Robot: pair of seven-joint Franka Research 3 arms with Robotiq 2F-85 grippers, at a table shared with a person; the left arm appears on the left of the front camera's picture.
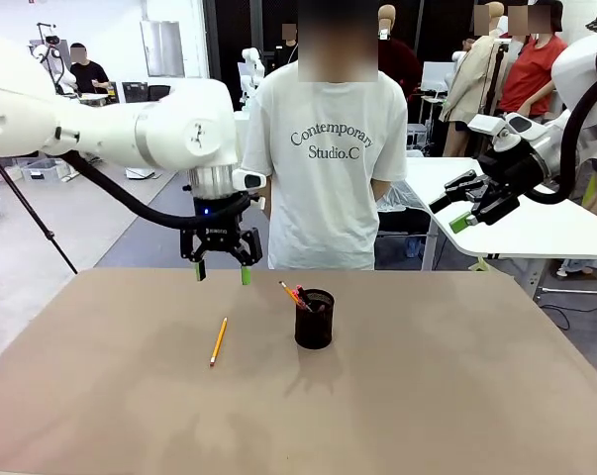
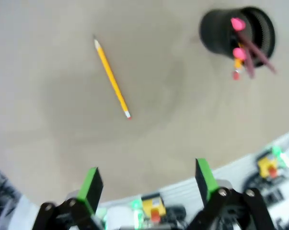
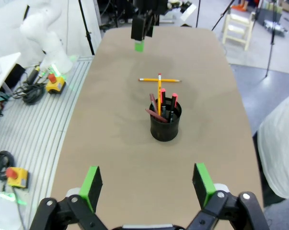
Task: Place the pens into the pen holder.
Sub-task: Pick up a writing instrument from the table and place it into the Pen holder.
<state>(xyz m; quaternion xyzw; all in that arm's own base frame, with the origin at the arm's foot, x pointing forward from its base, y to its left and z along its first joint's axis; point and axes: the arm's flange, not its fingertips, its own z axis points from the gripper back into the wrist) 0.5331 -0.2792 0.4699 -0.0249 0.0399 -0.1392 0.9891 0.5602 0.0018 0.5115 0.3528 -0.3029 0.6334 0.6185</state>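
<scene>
One pencil [image 1: 219,341] lay flat on the table [image 1: 447,396], left of the pen holder [image 1: 314,319] and well apart from it. Other pens [image 3: 161,103] stood in the holder, leaning over its rim.

Left gripper [image 1: 223,269] hung above the table near the pencil's eraser end, jaws spread wide, nothing in them. Right gripper [image 1: 451,213] was high up off the right side, jaws also spread and empty.

The pencil looked light, stiff and thin, and likely to roll or slip. Best pinched across mid-shaft, fingers straddling it, pads low to the tabletop. The holder looked light too and could tip if a pen went in at a slant and knocked it.

Plenty of bare tabletop round the pencil, no clutter, table edges well off. A person [image 1: 328,158] stood at the far edge behind the holder, arms off the table.
</scene>
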